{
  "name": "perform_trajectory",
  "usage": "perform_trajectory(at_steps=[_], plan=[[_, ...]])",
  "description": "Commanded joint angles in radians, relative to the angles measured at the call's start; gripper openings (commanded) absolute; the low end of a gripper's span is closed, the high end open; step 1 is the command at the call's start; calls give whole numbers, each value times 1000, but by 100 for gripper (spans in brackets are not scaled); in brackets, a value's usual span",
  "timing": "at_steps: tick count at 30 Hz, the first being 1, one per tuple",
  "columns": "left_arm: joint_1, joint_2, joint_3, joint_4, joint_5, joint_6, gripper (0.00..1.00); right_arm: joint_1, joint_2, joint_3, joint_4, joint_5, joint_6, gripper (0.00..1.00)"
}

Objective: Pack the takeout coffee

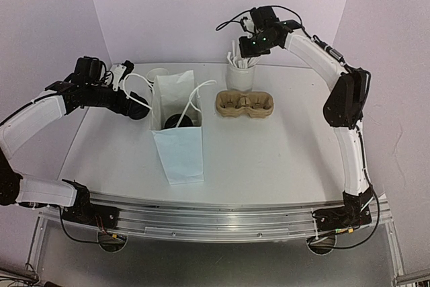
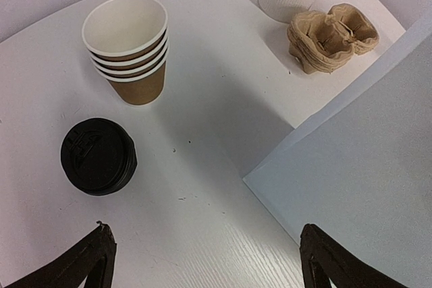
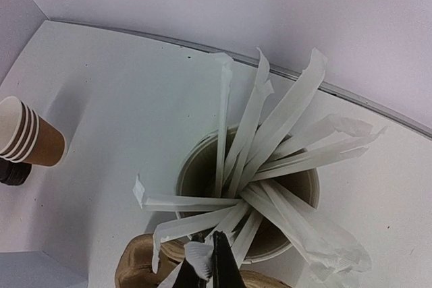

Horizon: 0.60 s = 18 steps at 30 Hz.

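A stack of brown paper cups [image 2: 131, 45] with white rims stands at the back left of the table [image 1: 269, 152], and a stack of black lids [image 2: 98, 156] lies beside it. My left gripper [image 2: 206, 234] hovers open above bare table close to them, left of the white bag [image 2: 364, 160], holding nothing. The tan pulp carrier [image 1: 245, 104] lies empty at the back middle. My right gripper [image 3: 210, 244] is shut on the crumpled end of a white stick, just above the white cup of sticks [image 3: 202, 173]. The cups [image 3: 30, 143] also show at the left of that view.
The white handled bag [image 1: 178, 146] stands open in the middle of the table, a dark round thing showing inside its mouth. The cup of sticks [image 1: 240, 75] stands directly behind the carrier. Pale walls close in at the back and sides.
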Motion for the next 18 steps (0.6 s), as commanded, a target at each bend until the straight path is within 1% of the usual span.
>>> perform_trajectory(at_steps=[1,12,18], plan=[[5,-14,12,11,3,11,94,-1,-47,44,49,33,-16,0],[5,-20,9,14,8,11,94,0,-183,37,58,70,-90,0],[5,-22,7,16,10,11,94,-1,-329,12,92,44,-102,0]])
